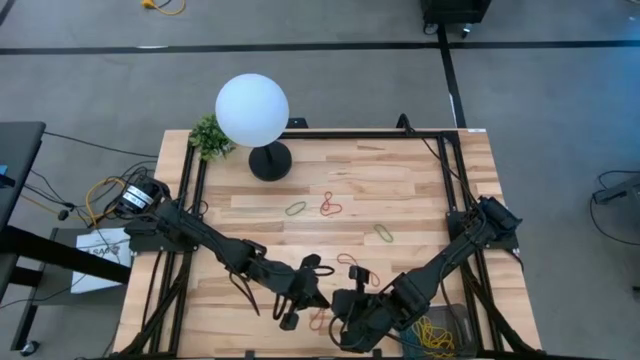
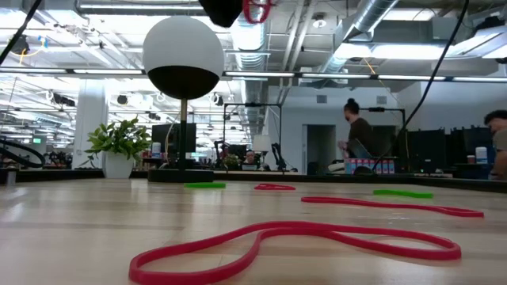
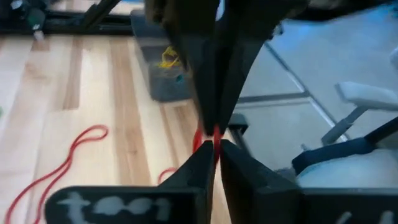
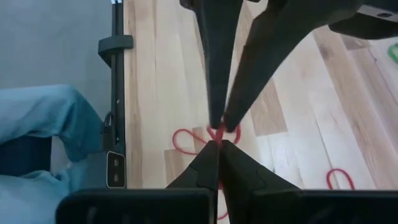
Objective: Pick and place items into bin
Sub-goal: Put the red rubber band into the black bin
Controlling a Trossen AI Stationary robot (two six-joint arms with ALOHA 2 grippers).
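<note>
Red band pinched by two grippers; two green bands apart.

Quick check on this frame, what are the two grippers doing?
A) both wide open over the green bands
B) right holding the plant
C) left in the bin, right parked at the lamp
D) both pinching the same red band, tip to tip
D: in both wrist views the left gripper and right gripper meet tip to tip, shut on one red band above the table.
</note>
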